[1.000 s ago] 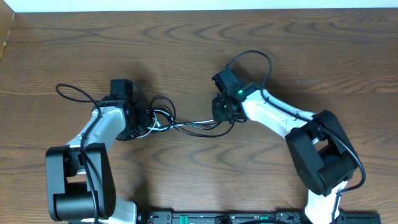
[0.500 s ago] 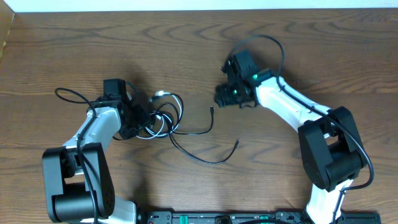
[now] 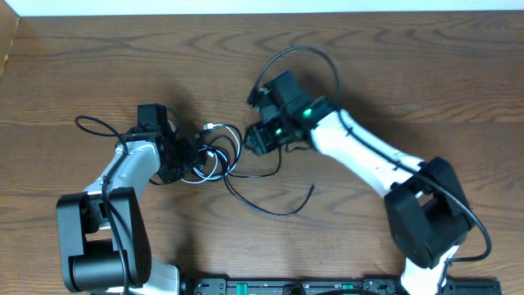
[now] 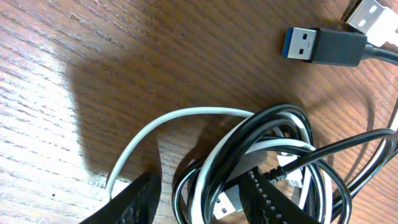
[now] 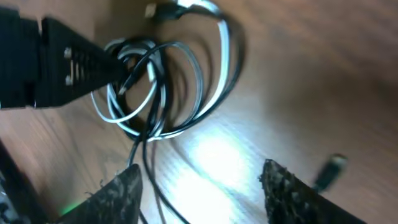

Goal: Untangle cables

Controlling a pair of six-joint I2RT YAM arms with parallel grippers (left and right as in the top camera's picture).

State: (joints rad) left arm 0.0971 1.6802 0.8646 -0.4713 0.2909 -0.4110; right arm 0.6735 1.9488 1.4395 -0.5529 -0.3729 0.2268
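Left fingers (image 4: 134,200) half-closed astride the cables (image 3: 214,156), grip unclear; right fingers (image 5: 121,194) wide open, empty; cables look light, limp, snaggy, so best pinch the black tail (image 3: 270,211) at 4 o'clock.

On the table (image 3: 98,65), left of centre: cable tangle (image 3: 214,156), with left gripper (image 3: 182,161) at its left edge and right gripper (image 3: 255,139) just to its right, slightly behind. USB plug (image 4: 323,45) just behind the tangle. Loose cable (image 3: 282,214) from it toward front right, apart from both grippers.
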